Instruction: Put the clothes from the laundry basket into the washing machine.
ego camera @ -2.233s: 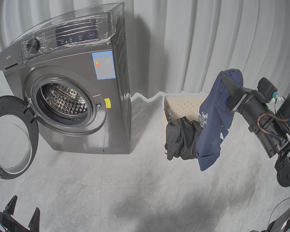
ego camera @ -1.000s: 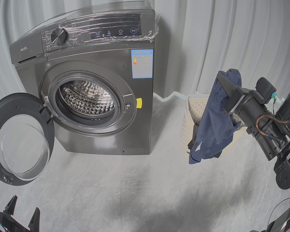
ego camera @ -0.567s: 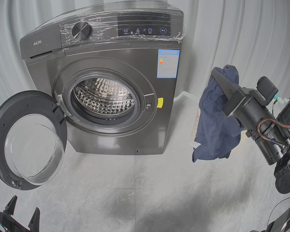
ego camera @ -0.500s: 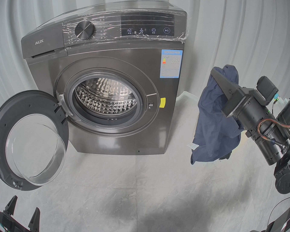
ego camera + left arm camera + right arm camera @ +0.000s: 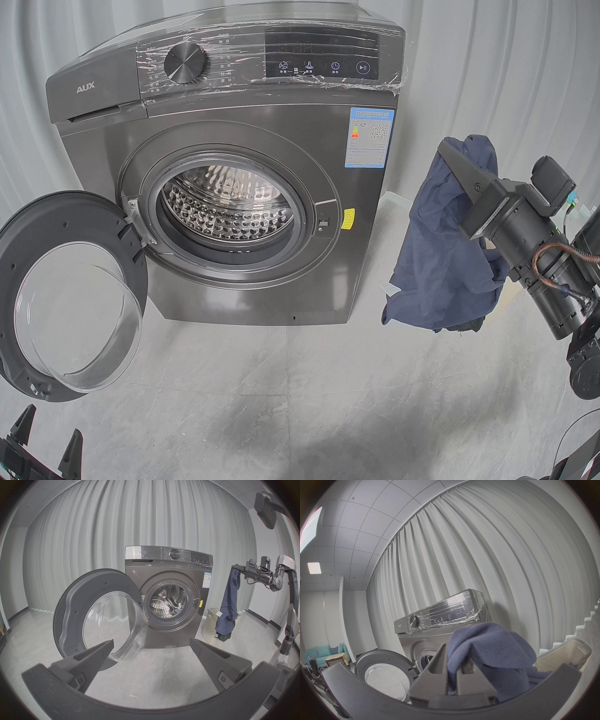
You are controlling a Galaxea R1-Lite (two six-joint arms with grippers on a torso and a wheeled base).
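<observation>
Shirt (image 5: 444,262) is dangling, gripped tight by the right end effector (image 5: 445,149), beside the washing machine (image 5: 250,125) and near the laundry basket (image 5: 212,620); machine door (image 5: 69,294) is hanging wide open, left end effector (image 5: 150,642) is hovering low, fingers spread.

A pleated light-grey curtain (image 5: 500,75) hangs full height across the back wall. The floor (image 5: 312,387) is pale grey marble-pattern tile with thin joints. The tiled suspended ceiling (image 5: 362,517) carries a lit rectangular light panel (image 5: 314,568). A teal sofa (image 5: 318,651) stands far off, with a low brown object (image 5: 336,658) just beside it.
</observation>
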